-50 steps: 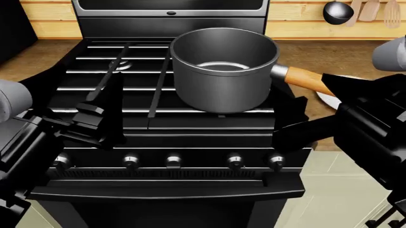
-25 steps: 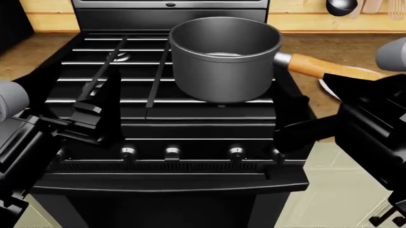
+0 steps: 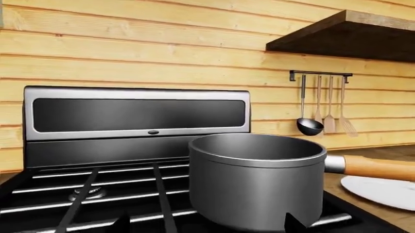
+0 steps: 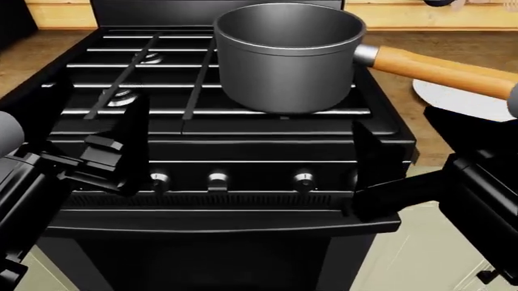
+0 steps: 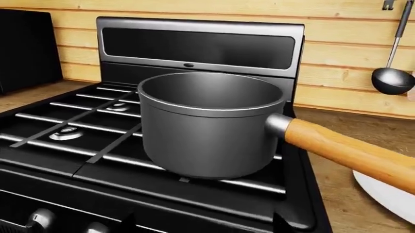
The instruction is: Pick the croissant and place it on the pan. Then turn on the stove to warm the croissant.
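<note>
The croissant is out of view in every frame. The grey pan (image 4: 287, 54) stands on the black stove's (image 4: 242, 151) right front grate, with its wooden handle (image 4: 437, 70) pointing right. It looks empty in the right wrist view (image 5: 211, 124), and it also shows in the left wrist view (image 3: 256, 179). My left gripper (image 4: 121, 151) is open and empty over the stove's front left. My right gripper (image 4: 372, 170) is open and empty at the stove's front right corner. Silver knobs (image 4: 217, 179) line the front panel between the two grippers.
A white plate (image 4: 465, 97) lies on the wooden counter right of the stove, partly under the pan handle; only part of it shows (image 5: 389, 194). A ladle (image 3: 310, 126) and other utensils hang on the wooden wall behind. The stove's back panel (image 5: 201, 46) stands behind the pan.
The head view has shifted: the stove and pan now sit higher and larger in it, and the oven front shows more. Both grippers stay open near the stove's front.
</note>
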{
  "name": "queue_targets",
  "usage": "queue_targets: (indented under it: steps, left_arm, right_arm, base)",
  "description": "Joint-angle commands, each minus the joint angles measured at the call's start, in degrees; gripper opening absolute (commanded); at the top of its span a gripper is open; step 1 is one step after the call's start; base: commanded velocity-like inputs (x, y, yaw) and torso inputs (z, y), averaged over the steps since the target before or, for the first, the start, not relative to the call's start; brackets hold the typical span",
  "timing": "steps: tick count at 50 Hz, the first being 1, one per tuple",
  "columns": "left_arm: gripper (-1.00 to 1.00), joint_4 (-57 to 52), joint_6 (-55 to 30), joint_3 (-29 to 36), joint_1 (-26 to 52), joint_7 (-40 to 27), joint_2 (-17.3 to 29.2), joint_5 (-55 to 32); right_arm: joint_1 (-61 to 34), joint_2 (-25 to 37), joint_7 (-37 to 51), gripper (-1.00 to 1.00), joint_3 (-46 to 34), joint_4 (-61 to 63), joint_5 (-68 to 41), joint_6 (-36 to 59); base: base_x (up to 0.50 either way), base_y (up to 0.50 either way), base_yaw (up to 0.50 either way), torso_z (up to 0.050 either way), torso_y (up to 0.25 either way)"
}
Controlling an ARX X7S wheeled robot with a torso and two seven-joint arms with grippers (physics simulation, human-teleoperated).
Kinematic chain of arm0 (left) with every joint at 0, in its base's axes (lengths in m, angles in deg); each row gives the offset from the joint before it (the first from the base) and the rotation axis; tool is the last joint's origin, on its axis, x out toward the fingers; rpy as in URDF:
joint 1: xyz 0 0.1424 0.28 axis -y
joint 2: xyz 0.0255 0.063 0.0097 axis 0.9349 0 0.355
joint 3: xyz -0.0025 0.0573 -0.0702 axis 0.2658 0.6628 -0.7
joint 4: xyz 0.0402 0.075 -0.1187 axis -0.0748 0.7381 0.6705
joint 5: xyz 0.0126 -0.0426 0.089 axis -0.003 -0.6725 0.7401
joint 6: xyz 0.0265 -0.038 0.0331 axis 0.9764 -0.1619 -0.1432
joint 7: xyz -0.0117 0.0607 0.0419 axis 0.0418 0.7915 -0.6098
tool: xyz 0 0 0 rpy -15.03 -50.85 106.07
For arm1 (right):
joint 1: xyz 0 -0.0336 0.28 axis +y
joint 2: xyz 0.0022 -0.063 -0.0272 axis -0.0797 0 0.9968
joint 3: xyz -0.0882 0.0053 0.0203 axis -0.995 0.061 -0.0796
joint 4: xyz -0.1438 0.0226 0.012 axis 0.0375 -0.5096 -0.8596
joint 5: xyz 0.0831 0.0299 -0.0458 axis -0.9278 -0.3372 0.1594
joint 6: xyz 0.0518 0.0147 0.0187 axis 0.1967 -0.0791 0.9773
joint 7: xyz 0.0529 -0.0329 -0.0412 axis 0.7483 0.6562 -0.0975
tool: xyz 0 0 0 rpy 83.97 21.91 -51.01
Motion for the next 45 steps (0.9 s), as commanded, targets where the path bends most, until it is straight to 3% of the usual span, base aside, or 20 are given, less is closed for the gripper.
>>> queue_targets:
  steps: [1, 13, 45]
  left_arm:
    - [1.00, -1.2, 0.8, -1.7, -1.8, -0.9, 1.5, -3.2]
    - [1.00, -3.8, 2.7, -4.6, -1.9, -3.2, 5.5, -10.8]
    - [1.00, -3.2, 1.9, -4.1, -3.2, -1.7, 4.3, -8.0]
  right_arm:
    - [3.6, 2.1, 2.5, 1.00, 2.6, 4.7, -1.4, -3.4]
    - [4.2, 2.7, 3.9, 1.00, 2.6, 6.4, -3.2, -5.1]
    - [12.0, 3.2, 2.0, 1.00, 7.0, 7.4, 0.1, -6.2]
  base:
    - [0.00, 0.00, 0.00, -0.050, 0.000]
    - [0.00, 0.00, 0.00, -0.050, 0.000]
    - [0.00, 0.00, 0.00, -0.050, 0.000]
